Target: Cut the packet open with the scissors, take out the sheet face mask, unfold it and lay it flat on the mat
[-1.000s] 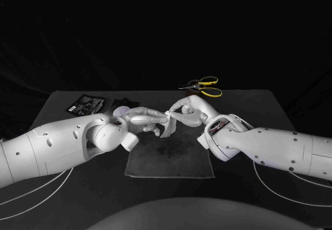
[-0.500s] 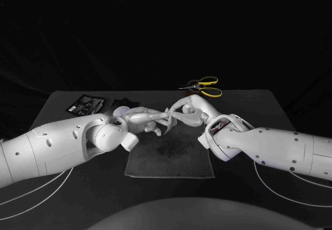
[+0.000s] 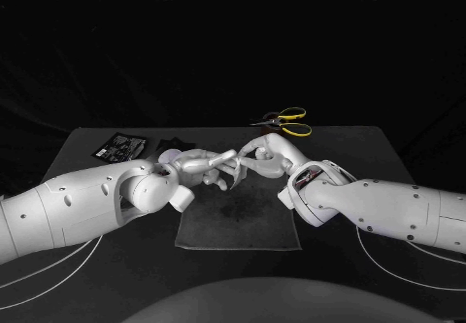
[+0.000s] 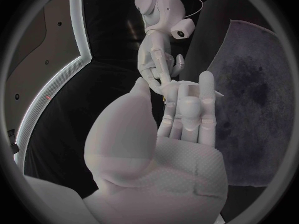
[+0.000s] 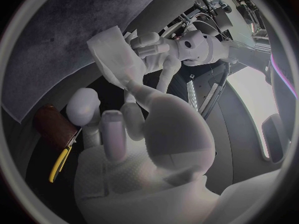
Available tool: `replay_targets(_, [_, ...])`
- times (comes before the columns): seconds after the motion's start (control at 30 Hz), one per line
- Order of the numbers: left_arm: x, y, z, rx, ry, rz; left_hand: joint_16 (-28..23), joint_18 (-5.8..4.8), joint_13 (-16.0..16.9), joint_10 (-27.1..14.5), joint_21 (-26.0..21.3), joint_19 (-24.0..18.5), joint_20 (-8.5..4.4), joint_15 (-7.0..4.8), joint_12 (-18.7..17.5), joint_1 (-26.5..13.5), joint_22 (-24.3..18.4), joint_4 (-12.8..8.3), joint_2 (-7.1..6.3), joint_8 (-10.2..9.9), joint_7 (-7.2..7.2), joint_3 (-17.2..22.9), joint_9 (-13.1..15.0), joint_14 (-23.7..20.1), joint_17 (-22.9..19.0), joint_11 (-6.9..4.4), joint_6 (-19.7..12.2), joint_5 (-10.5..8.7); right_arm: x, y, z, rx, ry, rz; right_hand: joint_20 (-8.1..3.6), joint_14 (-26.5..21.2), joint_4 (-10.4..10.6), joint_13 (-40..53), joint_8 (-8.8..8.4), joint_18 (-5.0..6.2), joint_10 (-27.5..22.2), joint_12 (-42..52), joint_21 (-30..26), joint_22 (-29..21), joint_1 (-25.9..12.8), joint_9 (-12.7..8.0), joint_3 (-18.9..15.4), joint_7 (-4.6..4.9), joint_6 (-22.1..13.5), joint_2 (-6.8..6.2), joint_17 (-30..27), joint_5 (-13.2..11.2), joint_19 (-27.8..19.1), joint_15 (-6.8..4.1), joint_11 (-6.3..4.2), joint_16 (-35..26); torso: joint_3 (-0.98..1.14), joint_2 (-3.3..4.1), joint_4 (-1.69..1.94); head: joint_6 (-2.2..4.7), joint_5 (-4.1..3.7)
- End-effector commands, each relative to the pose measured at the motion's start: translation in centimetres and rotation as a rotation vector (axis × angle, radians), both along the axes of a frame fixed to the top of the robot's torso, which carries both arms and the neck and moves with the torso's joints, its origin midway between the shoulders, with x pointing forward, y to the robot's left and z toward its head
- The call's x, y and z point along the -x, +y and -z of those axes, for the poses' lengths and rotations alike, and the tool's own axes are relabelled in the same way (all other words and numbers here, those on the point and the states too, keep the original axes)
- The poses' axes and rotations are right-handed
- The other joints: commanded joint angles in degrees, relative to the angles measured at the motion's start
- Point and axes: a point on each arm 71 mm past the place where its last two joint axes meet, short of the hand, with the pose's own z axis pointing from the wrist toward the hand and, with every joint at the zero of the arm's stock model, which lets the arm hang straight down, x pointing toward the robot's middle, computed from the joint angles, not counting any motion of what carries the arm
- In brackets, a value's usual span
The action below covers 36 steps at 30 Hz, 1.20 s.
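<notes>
1. Narrower than a second ago, the sheet face mask is now a slim bunch between the left hand and the right hand; the left fingers have shifted up a touch.
2. Big picture: the desk carries the grey mat at its middle.
3. Both hands meet over the mat's far end, only the right pinching the mask, which hangs clear above the mat.
4. Yellow-handled scissors lie at the desk's far edge.
5. Dark packet sits far left, well apart.
</notes>
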Motion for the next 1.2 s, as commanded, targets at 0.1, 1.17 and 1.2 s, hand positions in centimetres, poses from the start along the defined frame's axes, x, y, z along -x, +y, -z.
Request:
replay_targets(0.1, [0.0,-0.28,-0.14,0.008,-0.002,0.001,0.45,0.91,0.14,-0.08,-0.16,0.51,-0.15,-0.36,0.97,-0.46,-0.04,0.01,1.5,0.6,-0.27,-1.1,-0.05,0.12,0.13,-0.17,0.97,0.17,0.24,0.4,-0.09,0.002,-0.002,-0.031,-0.17,4.48,-0.07,2.92,0.36,0.07,1.02,0.36,0.17,0.06,0.08,0.58,0.26,0.01,0.35,0.3,7.69,0.18,0.11,-0.46,-0.47,0.24,0.04,-0.01,-0.01,0.0,0.22])
replay_targets(1.17, [0.03,-0.79,-0.06,-0.015,0.008,0.008,0.55,0.87,-0.23,2.77,-0.13,1.49,-1.62,-2.15,4.92,12.17,0.27,-0.84,6.31,2.62,-2.89,-1.23,-1.42,1.49,-0.4,-2.17,5.46,0.28,0.37,1.12,0.21,0.033,0.024,-0.075,-0.24,4.47,-0.24,3.11,0.53,0.12,1.17,0.56,-0.13,-0.07,0.14,0.65,0.42,-0.01,0.34,0.19,7.64,0.18,-0.04,-0.51,-0.5,0.22,-0.01,0.02,0.01,0.0,0.31])
replay_targets(1.2, [0.03,-0.77,-0.09,-0.012,0.007,0.009,0.54,0.86,-0.39,2.76,-0.12,1.47,-1.63,-2.12,4.76,12.76,0.3,-0.77,6.42,2.57,-2.88,-0.92,-1.53,1.46,-0.47,-2.14,5.5,0.28,0.36,1.1,0.22,0.034,0.025,-0.074,-0.24,4.47,-0.24,3.11,0.53,0.12,1.17,0.56,-0.13,-0.07,0.14,0.65,0.42,-0.01,0.34,0.19,7.64,0.18,-0.04,-0.51,-0.5,0.22,-0.01,0.02,0.01,0.0,0.31])
